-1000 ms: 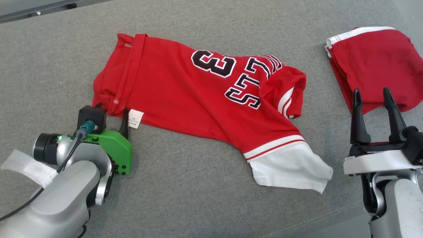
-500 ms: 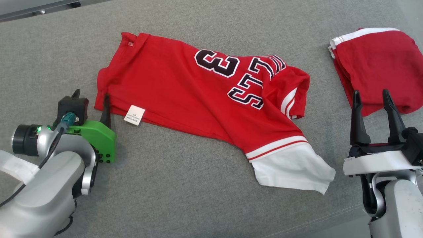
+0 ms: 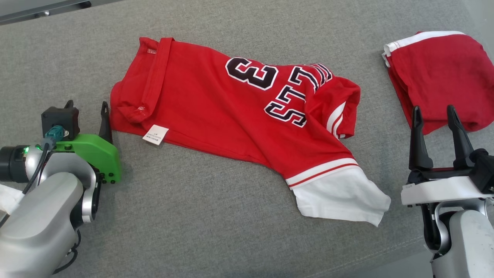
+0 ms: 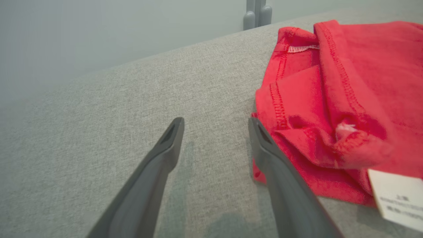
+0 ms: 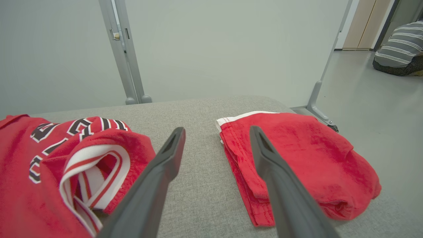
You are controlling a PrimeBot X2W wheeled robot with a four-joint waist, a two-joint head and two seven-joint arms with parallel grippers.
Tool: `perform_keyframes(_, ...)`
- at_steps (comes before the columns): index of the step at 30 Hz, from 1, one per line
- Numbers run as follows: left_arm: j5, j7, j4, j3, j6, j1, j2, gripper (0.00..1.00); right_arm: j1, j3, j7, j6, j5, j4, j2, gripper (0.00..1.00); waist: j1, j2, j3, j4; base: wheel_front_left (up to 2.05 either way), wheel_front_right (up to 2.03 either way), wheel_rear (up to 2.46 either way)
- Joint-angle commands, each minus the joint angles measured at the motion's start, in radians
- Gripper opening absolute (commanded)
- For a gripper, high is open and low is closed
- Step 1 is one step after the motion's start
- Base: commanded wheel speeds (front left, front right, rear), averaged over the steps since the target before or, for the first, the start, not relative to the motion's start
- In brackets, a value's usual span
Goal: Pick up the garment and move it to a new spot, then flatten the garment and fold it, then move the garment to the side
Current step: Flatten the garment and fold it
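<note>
The garment is a red jersey with a black-and-white "3" and lettering, spread across the middle of the grey surface. Its white sleeve points toward me, and a white label sticks out by the folded-over hem. My left gripper stands open and empty just left of that hem. In the left wrist view its right finger is right at the hem's edge. My right gripper is open and empty, off the jersey's right side. In the right wrist view it points between the jersey's collar end and another red garment.
A second red garment, folded with a white band, lies at the far right just beyond my right gripper's tips. The grey padded surface has bare room in front of the jersey. Metal frame posts stand behind the far edge.
My left gripper has drawn back to the left, away from the label and off the hem. The hem's left edge lies folded over. The right arm has not moved.
</note>
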Motion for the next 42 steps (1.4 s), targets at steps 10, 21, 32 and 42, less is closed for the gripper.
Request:
perform_keyframes(10,0.022,0.087,-0.311,-0.068,0.029,0.063,0.073,1.0,0.014,-0.013,-0.003,0.0,0.003,0.002,-0.002,1.0,0.0,0.0083,-0.006,0.013,0.0,0.0,0.0)
perform_keyframes(21,0.125,0.193,-0.383,-0.153,0.048,-0.008,0.123,1.0,-0.006,-0.001,-0.003,0.0,0.017,0.008,-0.002,1.0,0.0,0.0083,0.013,0.0,0.0,0.0,0.0)
perform_keyframes(32,0.207,0.218,-0.253,-0.205,-0.02,-0.095,0.113,1.0,-0.009,-0.006,-0.003,0.0,0.038,0.015,-0.002,1.0,0.0,0.0083,0.032,-0.029,0.0,0.0,0.0)
perform_keyframes(42,0.109,0.281,-0.313,-0.184,-0.051,-0.072,0.117,0.0,0.007,-0.011,-0.003,0.0,0.035,0.019,-0.002,1.0,0.0,0.0083,0.019,-0.023,0.0,0.0,0.0)
